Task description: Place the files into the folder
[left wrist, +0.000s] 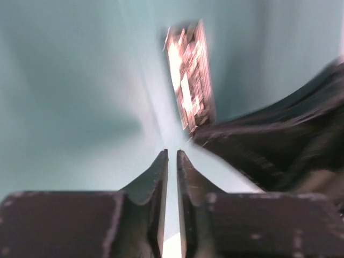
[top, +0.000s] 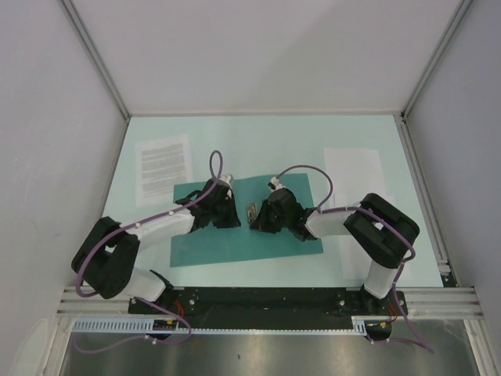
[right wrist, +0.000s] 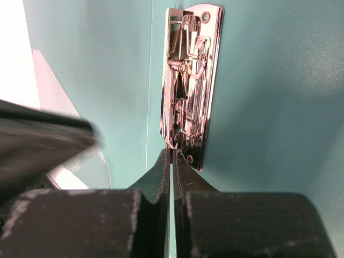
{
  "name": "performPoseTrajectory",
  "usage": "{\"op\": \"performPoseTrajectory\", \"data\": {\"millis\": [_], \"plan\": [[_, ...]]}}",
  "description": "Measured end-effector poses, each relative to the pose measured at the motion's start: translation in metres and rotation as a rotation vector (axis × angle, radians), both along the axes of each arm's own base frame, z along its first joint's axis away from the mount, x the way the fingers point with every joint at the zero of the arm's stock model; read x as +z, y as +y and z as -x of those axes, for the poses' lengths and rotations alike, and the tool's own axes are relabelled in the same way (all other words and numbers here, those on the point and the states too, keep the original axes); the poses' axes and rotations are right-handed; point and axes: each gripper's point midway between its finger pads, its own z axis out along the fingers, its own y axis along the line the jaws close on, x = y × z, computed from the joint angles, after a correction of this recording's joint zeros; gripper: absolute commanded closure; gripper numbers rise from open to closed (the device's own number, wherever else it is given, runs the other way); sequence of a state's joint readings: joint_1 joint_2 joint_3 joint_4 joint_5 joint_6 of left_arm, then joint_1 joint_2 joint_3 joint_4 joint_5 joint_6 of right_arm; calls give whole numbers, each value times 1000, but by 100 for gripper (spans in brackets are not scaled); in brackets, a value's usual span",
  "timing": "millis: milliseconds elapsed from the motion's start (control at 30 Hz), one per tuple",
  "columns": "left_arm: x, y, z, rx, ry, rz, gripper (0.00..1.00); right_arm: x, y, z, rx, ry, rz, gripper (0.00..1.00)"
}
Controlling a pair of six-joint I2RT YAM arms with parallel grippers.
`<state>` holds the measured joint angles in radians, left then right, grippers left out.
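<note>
The folder [top: 227,247] lies beneath the left end effector [left wrist: 172,153] and right end effector [right wrist: 171,151].

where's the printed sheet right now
In the top view, the printed sheet lies at the far left of the table, by the far-left corner of the folder.

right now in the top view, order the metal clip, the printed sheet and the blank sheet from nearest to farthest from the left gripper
From the left gripper:
1. metal clip, just right of its fingertips, on the folder
2. printed sheet, back left of the table
3. blank sheet, back right, clearly the farthest
</note>
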<state>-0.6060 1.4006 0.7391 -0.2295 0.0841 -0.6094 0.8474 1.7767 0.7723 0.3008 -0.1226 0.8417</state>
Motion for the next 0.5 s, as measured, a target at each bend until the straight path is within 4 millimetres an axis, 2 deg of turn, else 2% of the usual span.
{"op": "performPoseTrajectory", "data": {"millis": [67,100,133,267,500], "plan": [[-23,-1,18,-25,61,-21,100,0,0,0,-7,-2,2,100],[-38,-3,30,-43,103,-36,100,0,0,0,-10,-3,3,100],[-44,-10,38,-55,144,-11,100,0,0,0,-17,-2,5,100],[-46,-36,37,-93,121,46,100,0,-4,-3,-47,-6,21,100],[-55,-46,35,-43,130,131,100,-1,-17,-10,-117,-16,59,100]]}}
